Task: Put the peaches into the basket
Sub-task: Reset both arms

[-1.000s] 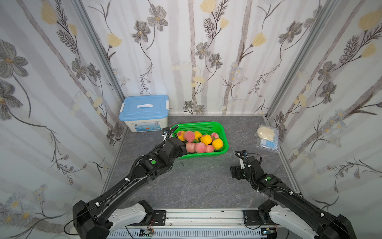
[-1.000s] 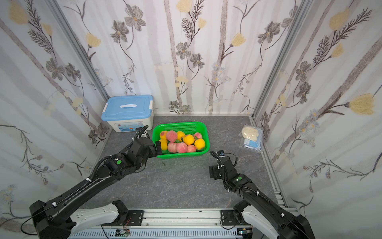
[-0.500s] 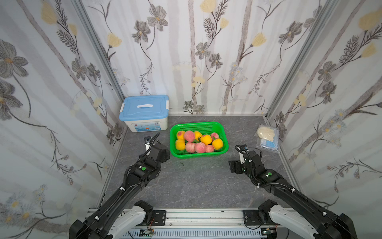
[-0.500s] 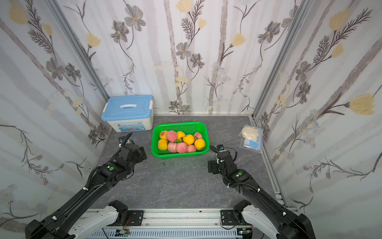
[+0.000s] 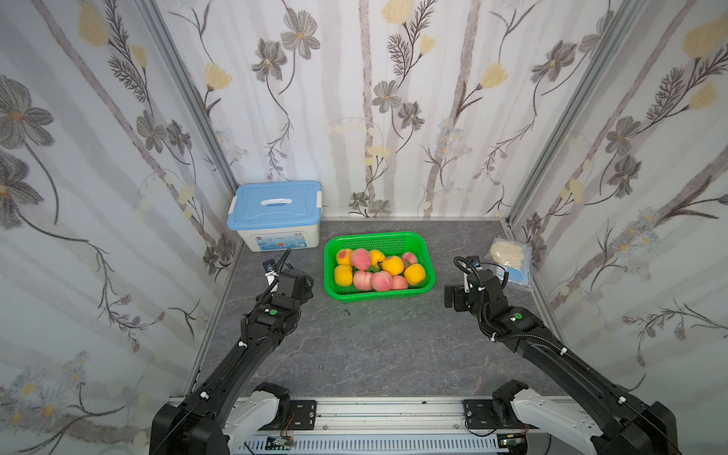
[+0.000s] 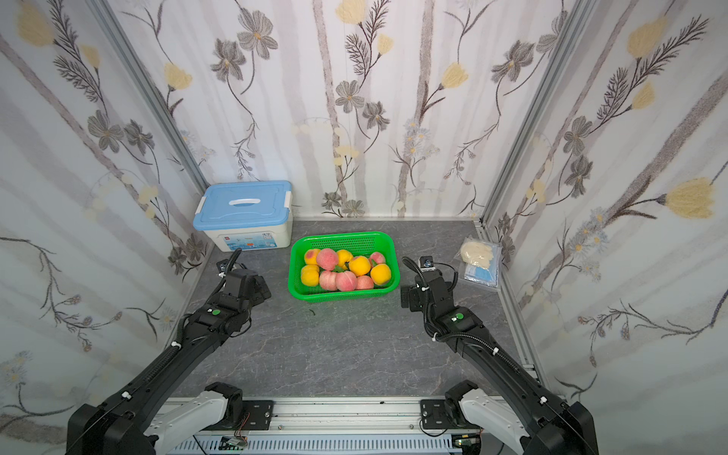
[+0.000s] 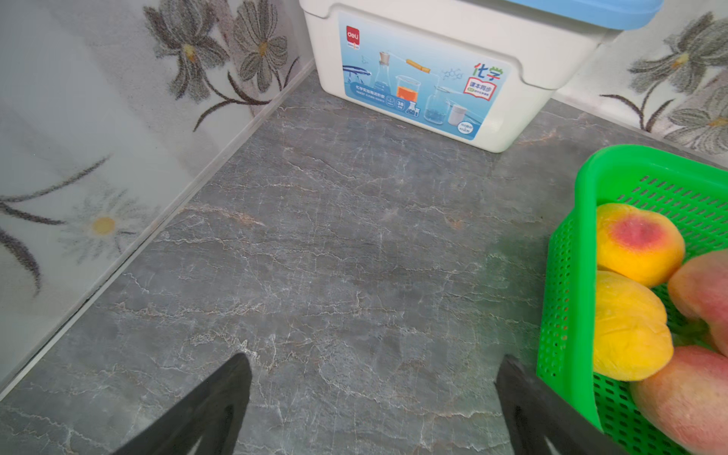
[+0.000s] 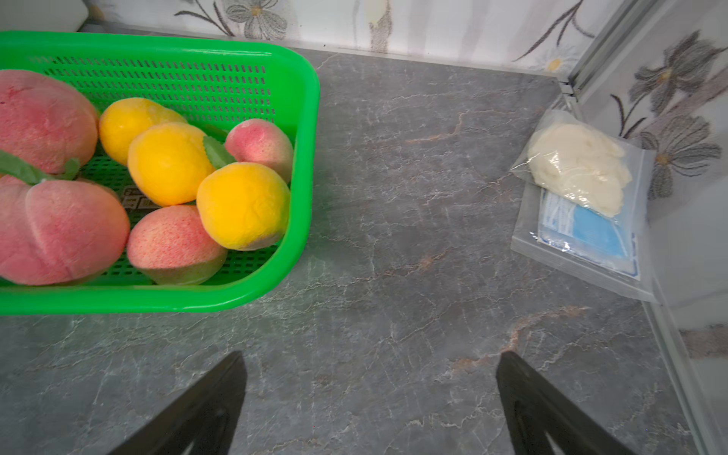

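Observation:
The green basket (image 5: 377,236) (image 6: 342,235) stands on the grey table at mid-back. Several peaches (image 5: 381,268) (image 6: 346,270), pink-red and yellow-orange, fill it. I see no peach on the table outside it. My left gripper (image 5: 304,283) (image 7: 372,358) hovers low over bare table just left of the basket, open and empty. In the left wrist view the basket wall (image 7: 559,315) and two yellow peaches (image 7: 634,240) lie close beside one finger. My right gripper (image 5: 453,296) (image 8: 372,354) hangs open and empty over bare table, right of the basket's near corner (image 8: 303,157).
A white storage box with a blue lid (image 5: 275,214) (image 7: 425,78) sits at the back left. A clear bag of gloves and masks (image 5: 510,260) (image 8: 583,197) lies against the right wall. Flowered walls close in three sides; a metal rail (image 5: 374,409) runs along the front.
My left arm has drawn back from over the basket's left end to the table left of it. My right gripper has moved mainly toward the back.

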You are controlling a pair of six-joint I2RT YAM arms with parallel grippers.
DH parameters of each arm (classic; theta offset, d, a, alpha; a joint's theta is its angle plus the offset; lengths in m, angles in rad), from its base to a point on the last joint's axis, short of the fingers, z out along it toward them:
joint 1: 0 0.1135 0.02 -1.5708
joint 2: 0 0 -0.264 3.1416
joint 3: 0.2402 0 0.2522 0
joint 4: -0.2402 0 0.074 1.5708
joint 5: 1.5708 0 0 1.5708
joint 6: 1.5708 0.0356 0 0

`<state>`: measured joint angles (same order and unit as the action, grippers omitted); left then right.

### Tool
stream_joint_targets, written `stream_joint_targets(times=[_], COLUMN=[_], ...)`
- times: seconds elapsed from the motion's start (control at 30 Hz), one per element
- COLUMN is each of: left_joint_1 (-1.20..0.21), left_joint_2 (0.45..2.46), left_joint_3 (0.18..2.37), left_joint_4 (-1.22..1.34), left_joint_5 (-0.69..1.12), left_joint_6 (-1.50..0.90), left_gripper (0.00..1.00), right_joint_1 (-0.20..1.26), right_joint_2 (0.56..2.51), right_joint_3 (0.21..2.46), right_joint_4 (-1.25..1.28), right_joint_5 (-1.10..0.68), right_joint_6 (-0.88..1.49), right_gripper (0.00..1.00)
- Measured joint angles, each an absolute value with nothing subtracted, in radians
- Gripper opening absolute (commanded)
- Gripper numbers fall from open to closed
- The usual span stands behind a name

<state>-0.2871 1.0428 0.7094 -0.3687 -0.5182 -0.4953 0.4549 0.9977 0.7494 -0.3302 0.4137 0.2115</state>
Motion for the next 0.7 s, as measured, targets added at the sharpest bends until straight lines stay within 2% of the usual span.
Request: stream_joint_targets(times=[0.17,0.4,0.7], left_joint_1=[-0.276,-0.253,-0.188], left_joint_2=[1.053,0.998,1.047], left_joint_3=[0.688,0.540,0.471], left_joint_4=[-0.298,-0.094,0.079], left_joint_5=[-0.577,-0.615,-0.624], left_joint_6=[-0.458,-0.344,-0.285], left_gripper=[1.00,1.00,1.00], right_joint_1=[0.411,0.383,0.300], right_joint_2=[1.022,1.020,1.038], right_joint_3=[0.759,0.623,0.513], right_joint_4=[-0.305,-0.130,0.082], right_joint_5=[0.483,0.573,0.569], right_joint_6=[0.194,0.136,0.068], right_gripper=[1.00,1.00,1.00])
